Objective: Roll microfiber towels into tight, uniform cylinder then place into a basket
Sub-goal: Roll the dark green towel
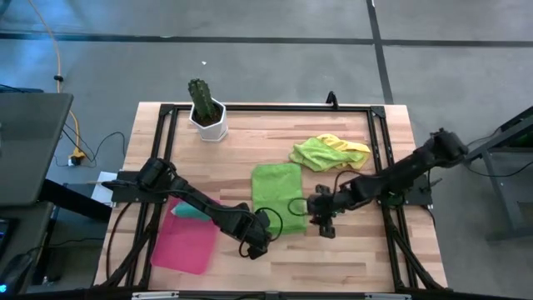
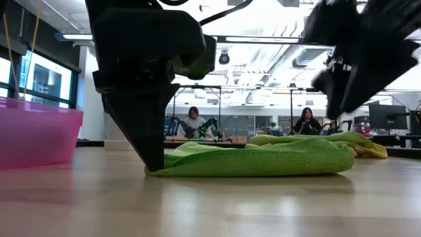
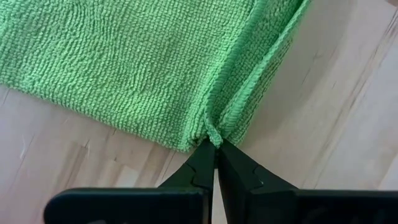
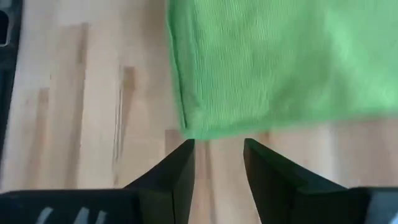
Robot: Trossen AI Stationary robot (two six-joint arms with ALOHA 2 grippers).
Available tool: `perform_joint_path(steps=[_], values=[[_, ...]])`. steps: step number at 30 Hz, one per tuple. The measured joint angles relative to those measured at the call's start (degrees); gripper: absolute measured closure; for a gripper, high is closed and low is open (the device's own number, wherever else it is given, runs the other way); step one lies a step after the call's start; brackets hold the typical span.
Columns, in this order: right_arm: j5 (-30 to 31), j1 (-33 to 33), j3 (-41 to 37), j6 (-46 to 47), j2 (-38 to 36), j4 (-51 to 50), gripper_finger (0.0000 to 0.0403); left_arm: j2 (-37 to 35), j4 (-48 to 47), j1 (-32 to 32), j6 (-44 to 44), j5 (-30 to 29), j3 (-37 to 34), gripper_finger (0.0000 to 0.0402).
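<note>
We saw the left gripper (image 3: 215, 144) clenched on the near corner of the green towel (image 1: 277, 196), which lay flat on the table (image 1: 350, 250) in front of its fingertips. The right gripper (image 4: 217, 149) stood with its fingers parted and empty, just short of the towel's other near corner. We judged the risk lay there: with one corner pinched and the other loose, any roll could start skewed and come out slack. Beyond the grippers lay the lime green towel (image 1: 315, 152) and yellow towel (image 1: 348, 147), heaped together. The basket (image 1: 185, 243) sat beside the left arm, a teal towel (image 1: 190, 212) in it.
</note>
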Motion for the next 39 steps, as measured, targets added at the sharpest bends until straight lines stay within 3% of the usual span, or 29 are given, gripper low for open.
perform_joint_path(steps=[6, 11, 14, 28, 39], values=[[8.6, 8.6, 0.0, -22.9, 2.6, 12.2, 0.0272, 0.0, 0.1, 0.4, 0.1, 0.6, 0.0, 0.0396], [13.9, 11.8, 0.0, -30.0, 9.1, 19.9, 0.0272, 0.0, 0.1, 0.4, 0.5, 0.7, 0.0, 0.0396], [17.9, 11.9, 0.0, -30.1, 12.7, 22.3, 0.0272, 0.0, 0.1, 0.5, 0.5, 0.7, 0.0, 0.0396], [20.8, 8.8, 0.1, -25.4, 19.8, 24.7, 0.0272, 0.0, 0.1, 0.5, 0.5, 1.4, -0.1, 0.0396], [18.0, 6.4, 0.2, -17.3, 19.7, 22.8, 0.0282, 0.0, 0.1, 0.5, 2.0, 1.6, -0.1, 0.0396]])
